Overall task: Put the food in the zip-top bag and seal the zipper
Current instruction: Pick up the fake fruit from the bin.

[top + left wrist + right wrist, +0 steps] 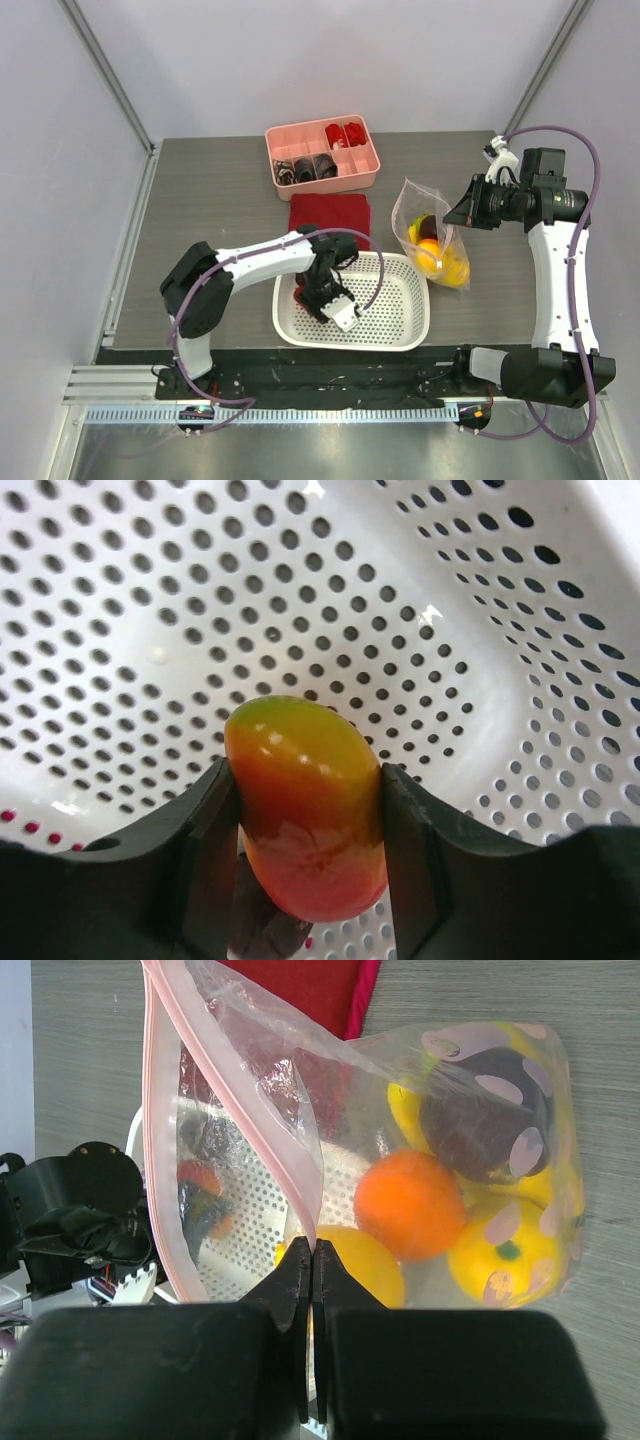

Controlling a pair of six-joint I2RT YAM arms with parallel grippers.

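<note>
My left gripper point(305, 780) is down inside the white perforated basket point(400, 300), shut on the red-yellow mango point(305, 815); it also shows in the top view point(322, 292). A dark plum point(265, 920) lies just under the mango. My right gripper point(312, 1255) is shut on the pink zipper strip point(255, 1130) of the clear zip-top bag point(425, 205) and holds its mouth open toward the basket. Inside the bag are an orange point(415, 1203), a banana, round yellow fruit point(500, 1255) and a dark plum point(483, 1115).
A pink compartment tray point(322, 155) with small red and dark items stands at the back. A red cloth point(330, 213) lies between tray and basket. The bag rests right of the basket on the grey table point(210, 200).
</note>
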